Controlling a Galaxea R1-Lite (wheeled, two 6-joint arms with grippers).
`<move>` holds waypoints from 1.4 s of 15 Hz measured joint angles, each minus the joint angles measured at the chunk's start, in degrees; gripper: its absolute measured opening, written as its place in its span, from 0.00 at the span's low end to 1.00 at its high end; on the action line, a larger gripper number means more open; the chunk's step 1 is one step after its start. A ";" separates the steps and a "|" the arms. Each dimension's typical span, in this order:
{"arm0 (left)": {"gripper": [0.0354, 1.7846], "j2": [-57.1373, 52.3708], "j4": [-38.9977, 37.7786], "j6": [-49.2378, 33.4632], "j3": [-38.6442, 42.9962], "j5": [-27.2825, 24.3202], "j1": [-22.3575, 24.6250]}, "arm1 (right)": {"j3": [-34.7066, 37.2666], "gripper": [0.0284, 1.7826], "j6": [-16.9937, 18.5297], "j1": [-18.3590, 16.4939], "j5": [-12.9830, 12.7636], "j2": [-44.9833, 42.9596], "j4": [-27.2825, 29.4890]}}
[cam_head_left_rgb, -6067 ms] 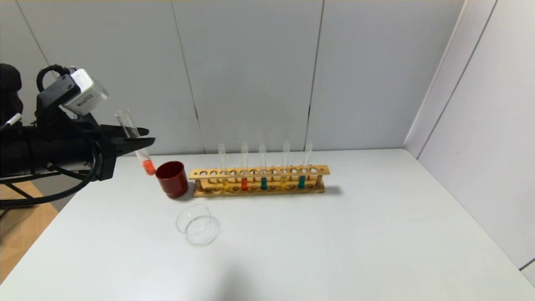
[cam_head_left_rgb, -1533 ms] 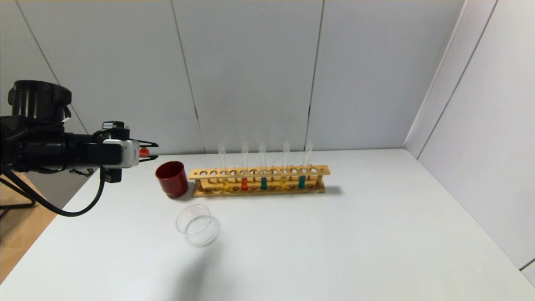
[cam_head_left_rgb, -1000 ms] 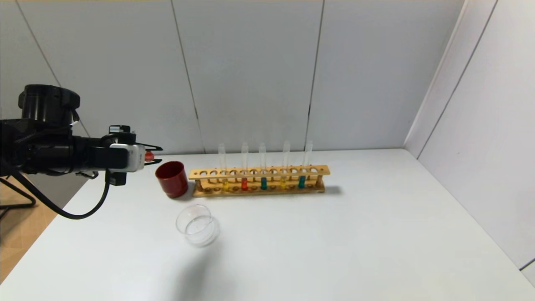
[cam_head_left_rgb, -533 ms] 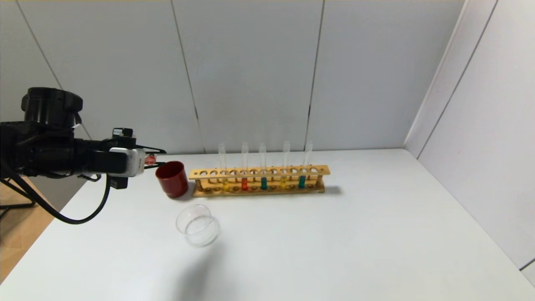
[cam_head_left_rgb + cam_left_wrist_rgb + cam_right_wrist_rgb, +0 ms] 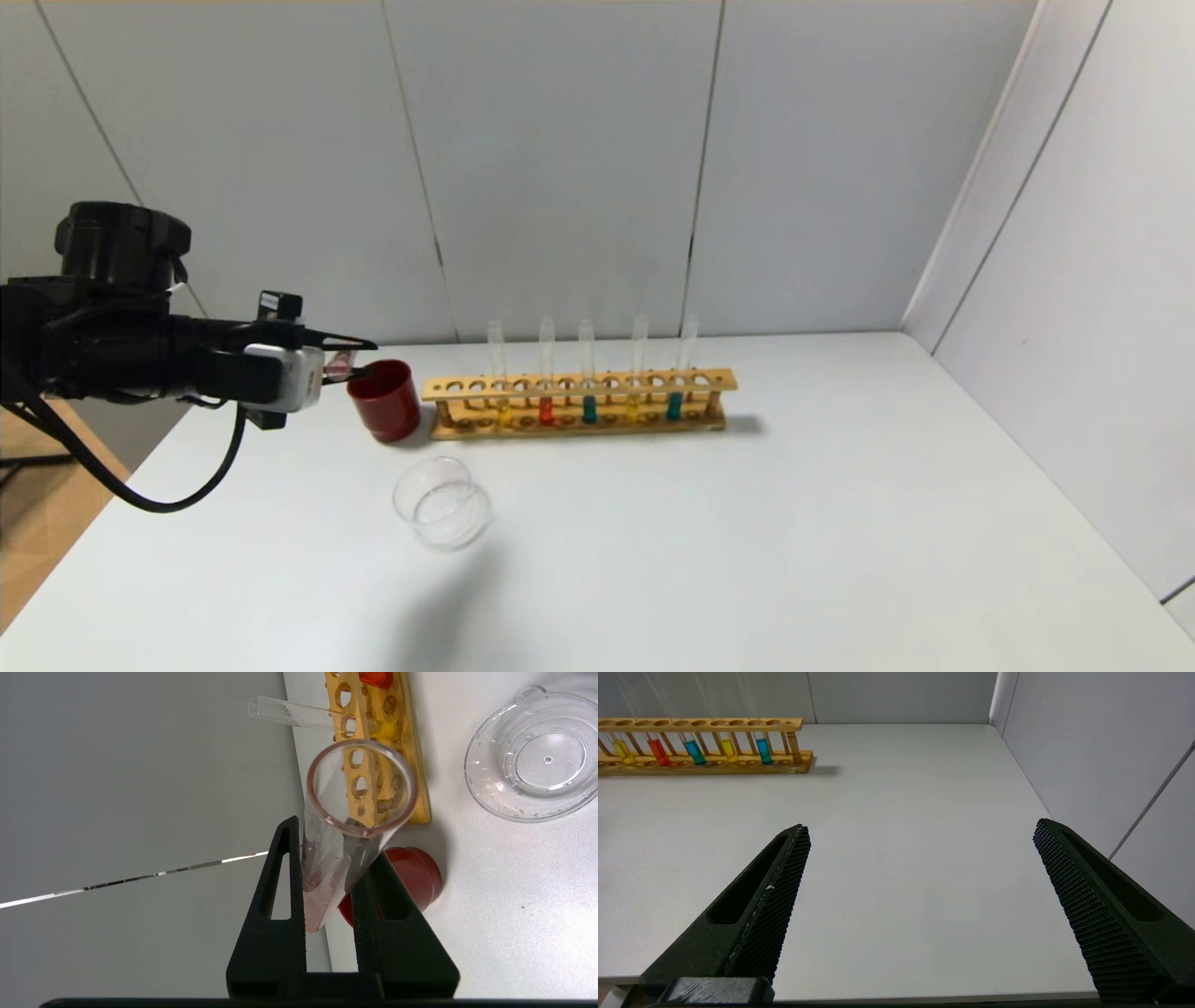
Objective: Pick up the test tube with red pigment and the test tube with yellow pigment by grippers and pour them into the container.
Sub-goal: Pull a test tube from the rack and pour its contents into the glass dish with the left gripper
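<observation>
Bright, even overhead light – soft shadows beside the wooden rack [image 5: 579, 401] – and the nearest tube's rim [image 5: 362, 786] slightly blurred.

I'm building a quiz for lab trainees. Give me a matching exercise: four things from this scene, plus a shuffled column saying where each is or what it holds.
1. glass dish
2. red cup
3. wooden rack
4. held tube

a. holds five upright tubes
b. alone, nearer the robot than the cup
c. clamped in the left end effector
d. beside the rack's left end

Pairs: 1-b, 2-d, 3-a, 4-c
</observation>
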 joint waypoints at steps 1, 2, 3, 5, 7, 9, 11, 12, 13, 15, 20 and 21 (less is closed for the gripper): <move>0.17 0.09 0.06 0.66 0.00 -0.15 0.00 | 0.00 0.98 0.00 -0.02 0.02 0.00 0.00; 0.17 0.13 0.06 0.79 0.00 -0.17 -0.02 | 0.00 0.98 0.00 -0.02 0.00 0.00 0.00; 0.17 0.24 0.06 0.83 -0.13 -0.15 -0.02 | 0.00 0.98 0.00 -0.02 0.00 0.00 0.00; 0.17 0.61 -0.16 0.88 -0.30 -0.12 -0.02 | 0.00 0.98 0.00 0.00 0.00 0.00 0.00; 0.17 1.29 -0.41 0.99 -0.74 0.07 -0.02 | 0.00 0.98 0.00 0.02 0.00 0.00 0.00; 0.17 2.21 -0.44 2.62 -2.05 0.24 -0.02 | 0.00 0.98 0.00 0.00 0.00 0.00 0.00; 0.17 3.63 -0.44 4.55 -3.58 0.27 -0.02 | 0.00 0.98 0.02 0.00 0.00 0.00 0.00; 0.17 4.35 -0.44 4.90 -4.08 0.30 -0.02 | 0.00 0.98 0.00 0.00 0.00 0.00 0.00; 0.17 4.92 -0.46 5.32 -4.41 0.30 -0.02 | 0.00 0.98 0.00 0.00 -0.02 0.00 0.00; 0.17 5.79 -0.49 6.61 -5.05 0.49 -0.02 | 0.00 0.98 0.00 0.00 -0.02 0.00 0.00; 0.17 8.37 -0.51 9.18 -7.39 0.90 -0.27 | 0.00 0.98 0.00 0.02 0.00 0.00 0.00; 0.17 8.70 -0.51 9.42 -7.56 1.43 -0.35 | 0.00 0.98 0.00 0.00 0.02 0.00 0.00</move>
